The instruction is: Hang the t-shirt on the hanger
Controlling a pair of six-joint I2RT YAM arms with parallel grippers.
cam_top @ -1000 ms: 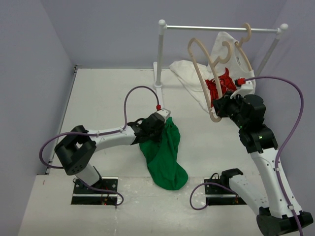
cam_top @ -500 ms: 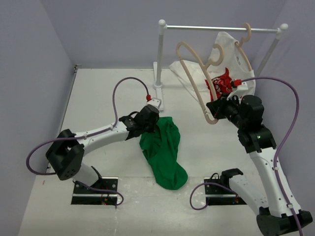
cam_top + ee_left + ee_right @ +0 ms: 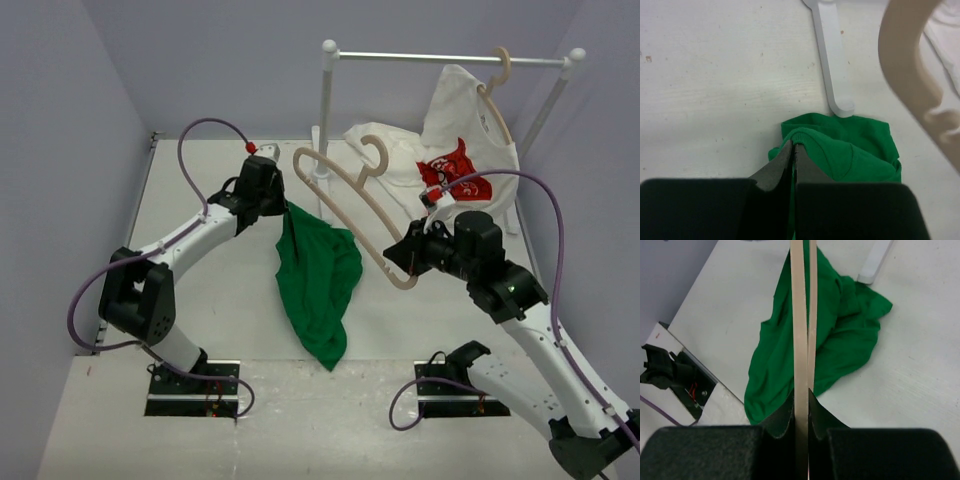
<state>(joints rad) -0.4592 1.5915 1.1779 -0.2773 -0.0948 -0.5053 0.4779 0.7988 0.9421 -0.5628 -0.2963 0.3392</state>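
Left end effector sits in the upper left of the overhead frame, its jaws shut to a sliver on a ribbed edge of the t-shirt. In its own wrist view, the end effector pinches what may be the collar or a hem; the fold is too bunched to say which.

From that pinch the green cloth hangs and trails toward the bottom centre. Its long axis runs near vertical in the frame, with the lower part lying on the worktop. No opening in the cloth faces the hanger that I can see.

Just right of the pinch comes the free tip of the hanger. Its long axis slants from upper centre down to the lower right, hook turned toward the top of the frame (toward the rail and the white shirt).

Right end effector clamps the hanger's lower-right end, jaws closed on the wood. Its wrist view looks straight down the hanger edge-on, with the t-shirt spread beneath and beyond it.

So the left arm is nearer the shirt, and the hanger tip lies immediately right of the held edge. As I judge it, the coming move turns on feeding that tip into the cloth there.
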